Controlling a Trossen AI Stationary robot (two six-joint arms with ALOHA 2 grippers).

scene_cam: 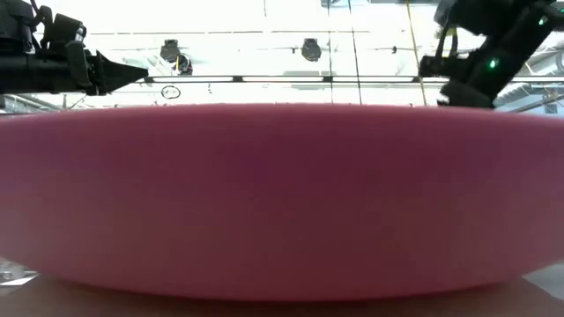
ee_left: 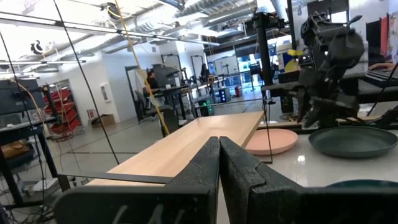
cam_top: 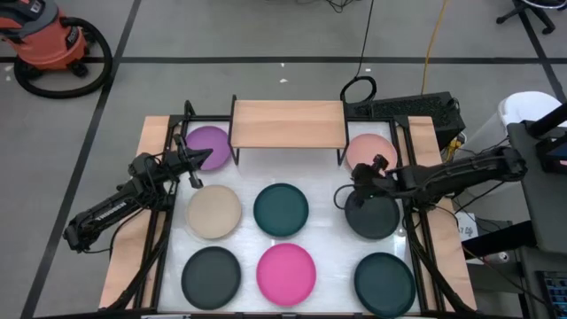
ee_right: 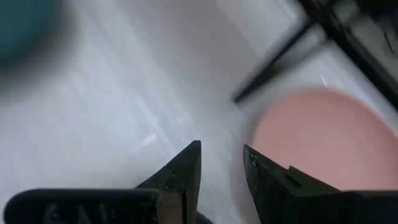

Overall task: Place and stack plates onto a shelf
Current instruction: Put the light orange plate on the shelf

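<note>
Shelf at table's back edge, one plate left, one plate right, six in front

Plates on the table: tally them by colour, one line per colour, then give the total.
Purple plate: 1
Salmon pink plate: 1
Beige plate: 1
Hot pink plate: 1
Dark teal plates: 2
Charcoal black plates: 2
Total: 8, none yet on the shelf
</note>
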